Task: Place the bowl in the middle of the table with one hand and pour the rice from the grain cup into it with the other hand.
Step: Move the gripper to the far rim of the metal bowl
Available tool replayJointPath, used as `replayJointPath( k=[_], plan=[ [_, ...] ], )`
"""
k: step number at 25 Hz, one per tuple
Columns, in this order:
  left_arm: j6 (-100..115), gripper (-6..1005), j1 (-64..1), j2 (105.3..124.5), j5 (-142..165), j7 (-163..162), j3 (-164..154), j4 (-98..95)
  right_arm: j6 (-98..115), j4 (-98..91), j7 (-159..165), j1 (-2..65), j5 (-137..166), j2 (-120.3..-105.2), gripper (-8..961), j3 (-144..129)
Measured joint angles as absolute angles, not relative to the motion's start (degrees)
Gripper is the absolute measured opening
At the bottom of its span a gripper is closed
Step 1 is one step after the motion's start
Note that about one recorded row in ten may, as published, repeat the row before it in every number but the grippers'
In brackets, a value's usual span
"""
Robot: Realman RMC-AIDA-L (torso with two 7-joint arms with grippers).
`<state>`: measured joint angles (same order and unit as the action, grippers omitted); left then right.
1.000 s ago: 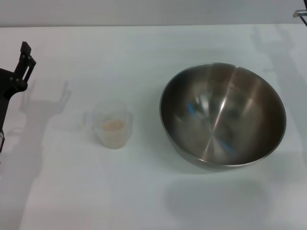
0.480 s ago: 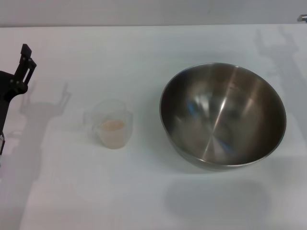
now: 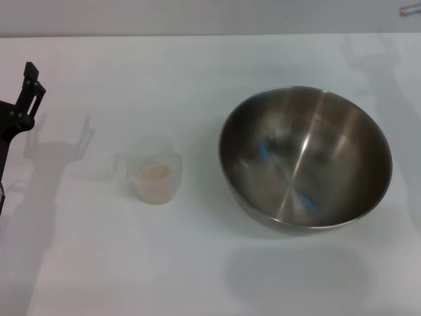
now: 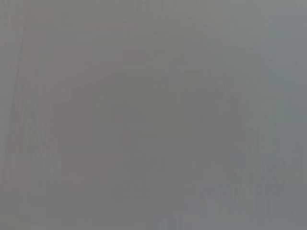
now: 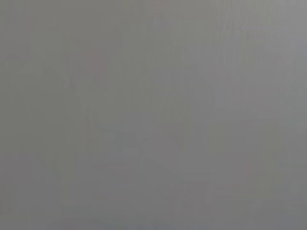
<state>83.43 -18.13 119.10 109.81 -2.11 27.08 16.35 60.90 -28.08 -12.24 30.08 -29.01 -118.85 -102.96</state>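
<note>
The bowl stands upright on the table, right of centre, and it is empty. The grain cup stands upright left of centre, well apart from the bowl, with a little rice in its bottom. My left gripper is at the table's far left edge, well left of the cup and holding nothing. Only a sliver of my right gripper shows at the top right corner, far behind the bowl. Both wrist views show only plain grey.
The table's far edge runs along the top of the head view. Shadows of both arms fall on the white top at the left and at the upper right.
My right gripper has drawn up and back, almost out of the top right corner. My left gripper has edged slightly left. Bowl and cup have not moved.
</note>
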Motion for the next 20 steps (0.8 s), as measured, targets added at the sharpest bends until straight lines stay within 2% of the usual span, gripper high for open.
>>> replayJointPath(
  k=[2, 4, 5, 6, 13, 15, 16, 20],
  plan=[
    [83.42, 862, -18.15, 119.1, 109.79, -2.11, 27.07, 16.35, 56.14, -32.11, -12.23, 29.3, -28.99, -118.69, 674, -102.73],
    [83.41, 862, -18.27, 119.09, 109.78, -2.11, 27.07, 16.34, 43.49, -41.41, -12.24, 27.43, -29.0, -118.45, 674, -101.6],
    [83.35, 861, -18.39, 119.09, 109.78, -2.11, 27.07, 16.35, 30.43, -50.0, -12.46, 25.99, -28.97, -118.48, 674, -99.45],
    [83.35, 861, -18.39, 119.09, 109.78, -2.11, 27.07, 16.35, 30.43, -50.0, -12.46, 25.99, -28.97, -118.48, 673, -99.45],
    [83.31, 862, -18.34, 119.09, 109.77, -2.11, 27.07, 16.25, -17.37, -76.52, -13.29, 24.06, -28.85, -118.8, 673, -91.07],
    [83.38, 862, -18.23, 119.03, 109.77, -2.11, 27.2, 16.23, -37.04, -85.03, -14.61, 24.99, -29.1, -118.82, 672, -86.86],
    [83.38, 862, -18.23, 119.03, 109.77, -2.11, 27.2, 16.23, -37.04, -85.03, -14.61, 24.99, -29.1, -118.82, 672, -86.86],
    [83.45, 862, -18.26, 118.93, 109.76, -2.11, 27.56, 16.13, -61.67, -91.16, -15.08, 30.15, -29.48, -118.57, 672, -78.01]
  ],
)
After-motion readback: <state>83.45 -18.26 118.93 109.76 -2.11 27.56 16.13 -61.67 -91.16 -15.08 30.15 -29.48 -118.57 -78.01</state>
